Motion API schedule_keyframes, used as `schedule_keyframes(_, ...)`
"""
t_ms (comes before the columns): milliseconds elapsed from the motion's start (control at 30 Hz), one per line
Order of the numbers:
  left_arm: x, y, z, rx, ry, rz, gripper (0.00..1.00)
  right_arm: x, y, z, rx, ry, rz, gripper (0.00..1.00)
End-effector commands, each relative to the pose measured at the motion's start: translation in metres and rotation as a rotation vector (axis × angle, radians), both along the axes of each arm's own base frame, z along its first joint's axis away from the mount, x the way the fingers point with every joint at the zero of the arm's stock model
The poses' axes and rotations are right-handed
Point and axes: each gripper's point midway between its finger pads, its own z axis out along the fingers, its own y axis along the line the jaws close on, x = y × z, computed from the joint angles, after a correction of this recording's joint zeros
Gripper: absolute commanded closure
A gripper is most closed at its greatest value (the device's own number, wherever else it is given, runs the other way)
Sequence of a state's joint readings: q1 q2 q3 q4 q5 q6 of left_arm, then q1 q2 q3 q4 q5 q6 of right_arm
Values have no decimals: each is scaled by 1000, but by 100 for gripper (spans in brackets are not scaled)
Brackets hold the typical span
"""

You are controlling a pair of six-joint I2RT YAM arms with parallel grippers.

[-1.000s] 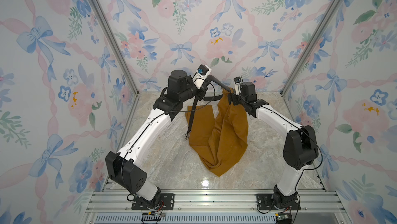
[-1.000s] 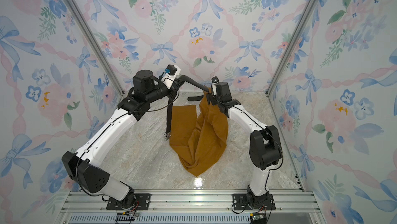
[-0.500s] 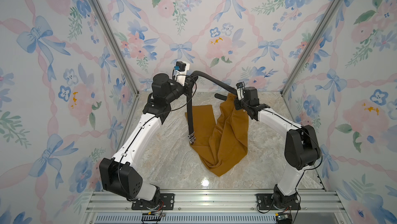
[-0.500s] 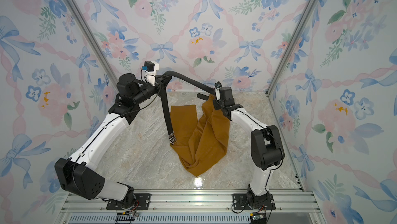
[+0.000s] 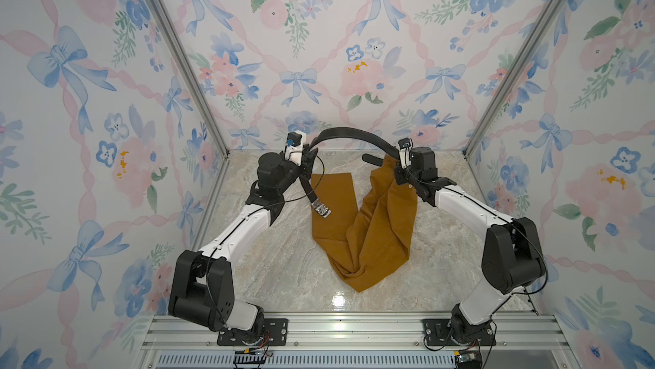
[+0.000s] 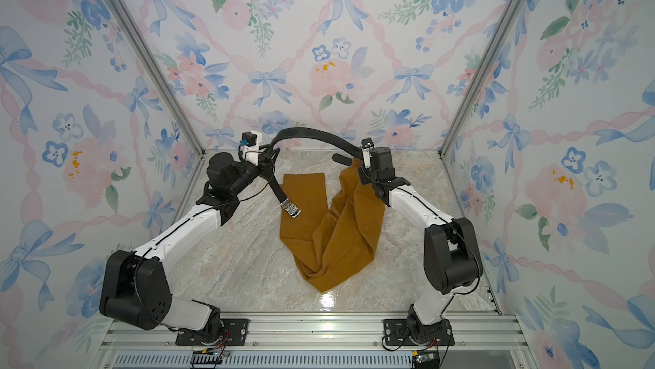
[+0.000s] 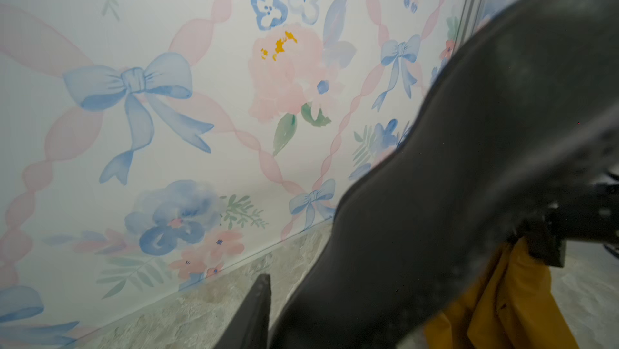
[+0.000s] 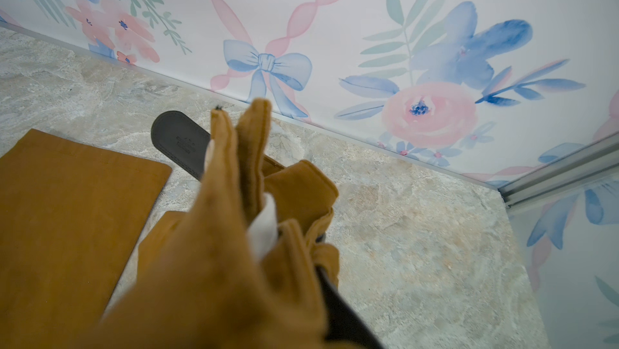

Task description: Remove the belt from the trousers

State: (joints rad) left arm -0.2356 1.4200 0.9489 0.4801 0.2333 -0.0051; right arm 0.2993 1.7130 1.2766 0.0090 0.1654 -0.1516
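Both white-and-black arms reached toward twelve o'clock, elbows bowed outward. The black left gripper (image 5: 307,159) stood partly parted; the black right gripper (image 5: 398,168) was clamped, wrist raised.

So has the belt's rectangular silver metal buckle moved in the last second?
Yes. The buckle has swung from beside the trousers' edge onto the mustard cloth, farther from the front rail.

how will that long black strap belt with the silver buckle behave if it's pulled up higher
The long black strap belt holds an arch between the arms, so probably springy, not limp. Its silver metal buckle hangs low, likely swinging. Its tail is still in the mustard cloth trousers, which may drag along.
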Motion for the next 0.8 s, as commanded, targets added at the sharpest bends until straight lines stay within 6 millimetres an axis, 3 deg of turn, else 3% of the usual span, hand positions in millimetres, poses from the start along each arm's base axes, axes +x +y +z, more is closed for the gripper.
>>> schedule_keyframes(0,-17,45,12,82,-81,133,31,14,-16,31,-59,-71,-23,100)
schedule_keyframes(67,-29,57,18,103,-89,143,18,16,-12,33,-116,-77,-2,100)
schedule_keyframes(167,-51,51,38,170,-142,80,15,19,-5,29,-198,-84,35,100)
schedule_keyframes(300,-85,10,76,157,-209,-177,15,16,4,21,-277,-73,68,100)
schedule_keyframes(400,-98,-34,88,132,-224,-334,15,12,14,19,-299,-70,93,100)
schedule_keyframes(500,-97,-85,77,220,-245,-415,16,2,32,20,-318,-75,143,100)
schedule_keyframes(600,-82,-127,64,337,-289,-455,17,-9,51,22,-325,-76,201,100)
schedule_keyframes(767,-48,-176,39,544,-378,-473,17,-18,64,28,-278,-55,242,100)
